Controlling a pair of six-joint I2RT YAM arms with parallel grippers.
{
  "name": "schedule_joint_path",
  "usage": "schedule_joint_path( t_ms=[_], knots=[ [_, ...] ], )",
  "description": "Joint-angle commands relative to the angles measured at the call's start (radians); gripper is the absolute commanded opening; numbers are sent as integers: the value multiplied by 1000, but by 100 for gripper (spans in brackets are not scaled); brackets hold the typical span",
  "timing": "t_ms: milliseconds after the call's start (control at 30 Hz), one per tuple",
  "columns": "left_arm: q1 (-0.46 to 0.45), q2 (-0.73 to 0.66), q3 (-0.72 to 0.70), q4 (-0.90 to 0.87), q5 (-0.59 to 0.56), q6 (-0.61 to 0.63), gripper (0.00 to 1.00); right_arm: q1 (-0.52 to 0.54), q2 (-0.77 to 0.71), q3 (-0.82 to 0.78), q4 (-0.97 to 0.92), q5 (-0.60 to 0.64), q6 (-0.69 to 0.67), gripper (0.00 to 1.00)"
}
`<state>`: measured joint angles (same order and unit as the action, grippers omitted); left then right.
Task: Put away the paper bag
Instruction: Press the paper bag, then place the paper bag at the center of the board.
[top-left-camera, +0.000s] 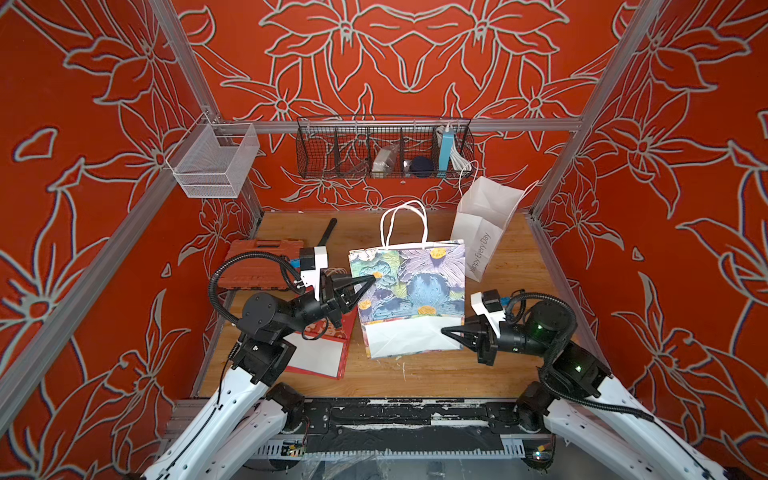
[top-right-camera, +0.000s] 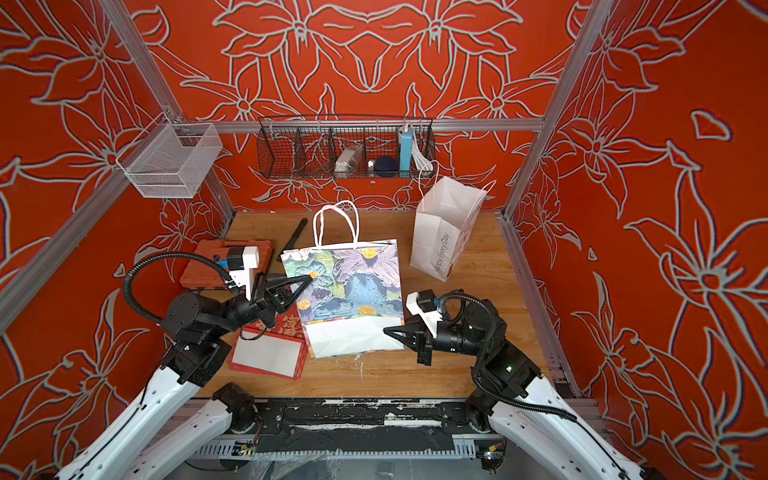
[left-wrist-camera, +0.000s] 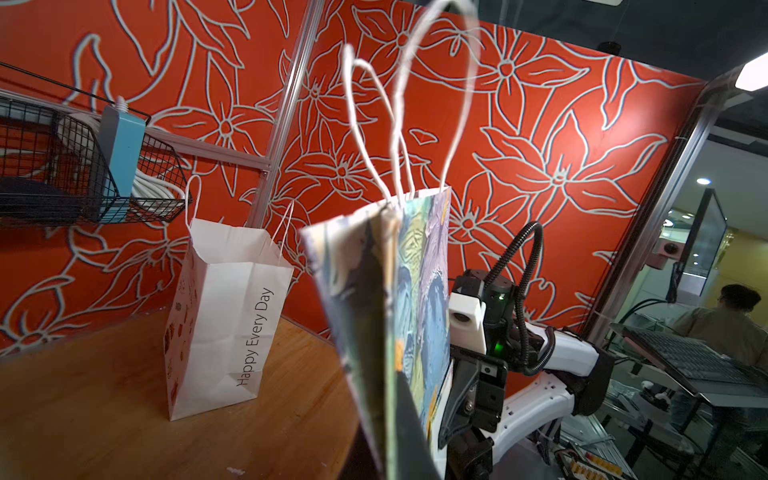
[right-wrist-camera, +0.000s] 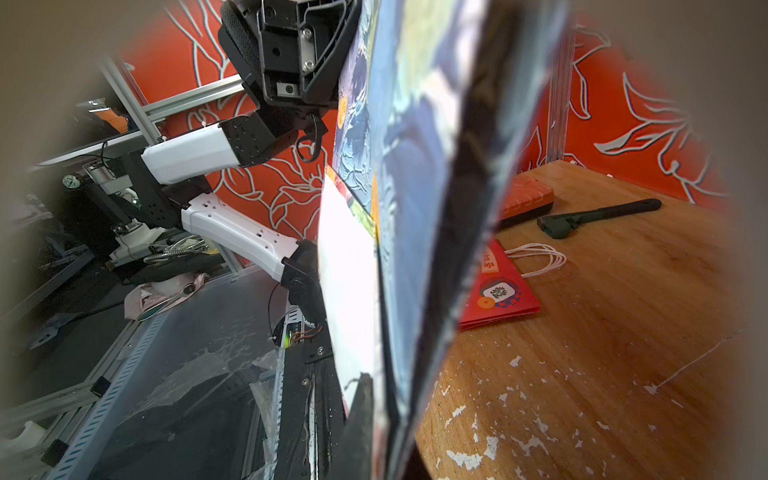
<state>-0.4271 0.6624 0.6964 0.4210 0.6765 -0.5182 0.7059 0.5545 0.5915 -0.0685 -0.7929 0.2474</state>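
one floral paper bag (top-left-camera: 415, 282) is held handles-up. left end effector (top-left-camera: 371, 277) clenched on its side edge; right end effector (top-left-camera: 444, 331) clenched on its white base.

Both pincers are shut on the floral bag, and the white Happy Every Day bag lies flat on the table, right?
Not flat: the white bag stands upright with its mouth open, as the left wrist view shows. The left pincer and right pincer are indeed shut on the floral bag.

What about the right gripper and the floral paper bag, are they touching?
Touching. In a top view the right gripper is shut on the white folded base of the floral paper bag.
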Motion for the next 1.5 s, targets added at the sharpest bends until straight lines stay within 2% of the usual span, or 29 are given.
schedule_joint_path(
  t_ms=[0,33,67,100,133,167,233,333,367,400,467,500,600,667,700,767,967,1167,1467],
  knots=[
    [1,-4,50,95,-47,-15,18,3,0,0,-31,-42,-15,0],
    [1,-3,54,95,-53,-18,36,2,2,0,-31,-44,-15,0],
    [1,-1,58,95,-61,-18,47,3,4,-1,-30,-46,-15,0],
    [1,-2,60,95,-71,-14,49,3,6,-2,-28,-46,-14,0],
    [1,-3,61,98,-77,-10,46,3,7,-2,-27,-48,-14,0],
    [1,-4,63,103,-84,-5,35,3,9,-4,-25,-49,-12,0],
    [1,-4,67,112,-101,5,1,3,13,-4,-23,-52,-7,0],
    [1,-14,75,97,-140,30,0,3,16,7,-40,-55,-6,0],
    [1,-22,76,82,-166,38,13,3,15,7,-40,-53,0,0],
    [1,-33,75,60,-201,50,42,4,17,7,-36,-47,7,0],
    [1,-66,67,-6,-307,71,85,5,29,-1,-14,-24,40,0],
    [1,-87,61,-48,-390,78,98,8,39,-6,2,-1,63,0],
    [1,-185,39,-229,-698,143,99,45,96,-14,46,116,159,0],
    [1,-245,39,-348,-864,197,99,94,142,-18,75,205,205,0],
    [1,-276,40,-400,-929,223,99,129,170,-20,98,257,226,0],
    [1,-322,41,-470,-992,269,99,198,226,-20,160,347,259,0],
    [1,-381,65,-605,-995,315,99,408,484,37,399,622,389,0],
    [1,-402,91,-629,-971,318,99,541,797,201,491,866,561,0],
    [1,-382,163,-692,-943,320,99,682,1124,429,527,1109,754,0]
  ],
)
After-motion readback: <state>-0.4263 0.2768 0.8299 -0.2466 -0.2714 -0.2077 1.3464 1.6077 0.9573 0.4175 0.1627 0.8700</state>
